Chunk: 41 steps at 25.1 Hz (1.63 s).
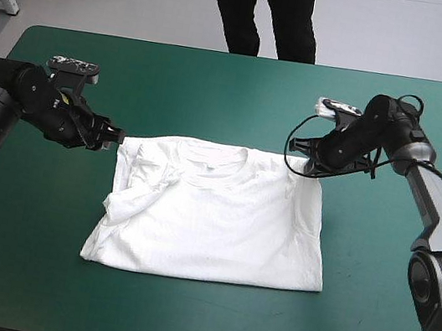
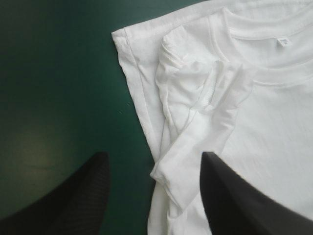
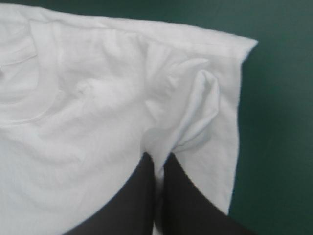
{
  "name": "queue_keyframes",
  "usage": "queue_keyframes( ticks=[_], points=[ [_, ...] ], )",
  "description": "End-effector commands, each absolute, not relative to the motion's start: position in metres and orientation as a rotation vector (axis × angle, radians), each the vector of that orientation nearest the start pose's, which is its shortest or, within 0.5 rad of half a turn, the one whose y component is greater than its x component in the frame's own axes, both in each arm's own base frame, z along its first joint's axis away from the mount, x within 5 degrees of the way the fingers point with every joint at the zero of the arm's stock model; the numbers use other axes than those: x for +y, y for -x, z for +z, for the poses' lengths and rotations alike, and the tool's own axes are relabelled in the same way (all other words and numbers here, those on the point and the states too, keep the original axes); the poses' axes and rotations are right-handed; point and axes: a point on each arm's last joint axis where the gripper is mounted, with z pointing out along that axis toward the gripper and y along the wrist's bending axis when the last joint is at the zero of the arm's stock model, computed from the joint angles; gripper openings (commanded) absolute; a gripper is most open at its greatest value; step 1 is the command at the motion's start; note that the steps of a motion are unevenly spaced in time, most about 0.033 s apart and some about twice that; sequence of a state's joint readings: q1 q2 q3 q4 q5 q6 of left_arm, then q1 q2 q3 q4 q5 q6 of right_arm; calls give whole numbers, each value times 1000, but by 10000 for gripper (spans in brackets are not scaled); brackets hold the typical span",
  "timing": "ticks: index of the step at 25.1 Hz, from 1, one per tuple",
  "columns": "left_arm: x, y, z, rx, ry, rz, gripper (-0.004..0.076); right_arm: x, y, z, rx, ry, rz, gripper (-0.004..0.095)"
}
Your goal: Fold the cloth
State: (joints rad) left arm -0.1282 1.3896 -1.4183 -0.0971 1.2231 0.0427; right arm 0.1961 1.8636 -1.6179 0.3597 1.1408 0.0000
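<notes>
The white T-shirt [image 1: 213,211] lies spread flat mid-table, collar toward the far edge, both sleeves folded inward onto the body. My left gripper [image 1: 110,135] hovers at the shirt's left shoulder corner. In the left wrist view this gripper [image 2: 155,161] is open, and the T-shirt's [image 2: 244,112] side edge and folded sleeve lie between and ahead of its fingers. My right gripper [image 1: 300,165] sits at the right shoulder. In the right wrist view the gripper [image 3: 159,159] is shut on a pinched ridge of the T-shirt [image 3: 98,112] beside the folded sleeve.
The teal-green cover [image 1: 217,88] shows on all sides of the shirt, with a broad strip between the collar and the table's far edge. The shirt's hem lies toward the near edge.
</notes>
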Motion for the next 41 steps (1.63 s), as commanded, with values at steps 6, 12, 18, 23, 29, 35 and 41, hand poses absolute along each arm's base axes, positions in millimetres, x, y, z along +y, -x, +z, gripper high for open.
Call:
queue_keyframes(
  ticks=[6, 12, 18, 23, 29, 35, 41],
  points=[
    [-44, -264, 397, 2574, -203, -189, 402, 173, -373, 280, 2777, 377, 576, -17],
    [-44, -264, 397, 2576, -204, -189, 402, 197, -368, 254, 2870, 445, 590, 284],
    [-44, -262, 396, 2588, -206, -187, 402, 186, -359, 306, 2800, 495, 483, 554],
    [-42, -255, 400, 2591, -211, -172, 402, 154, -327, 371, 2653, 471, 259, 554],
    [-44, -233, 414, 2556, -241, -166, 401, 135, -297, 400, 2603, 375, 234, 554],
    [-56, -203, 406, 2566, -364, -156, 401, 117, -257, 396, 2638, 309, 244, 554],
    [-48, -177, 373, 2646, -306, -91, 402, 96, -212, 391, 2628, 192, 256, 554]
  ],
)
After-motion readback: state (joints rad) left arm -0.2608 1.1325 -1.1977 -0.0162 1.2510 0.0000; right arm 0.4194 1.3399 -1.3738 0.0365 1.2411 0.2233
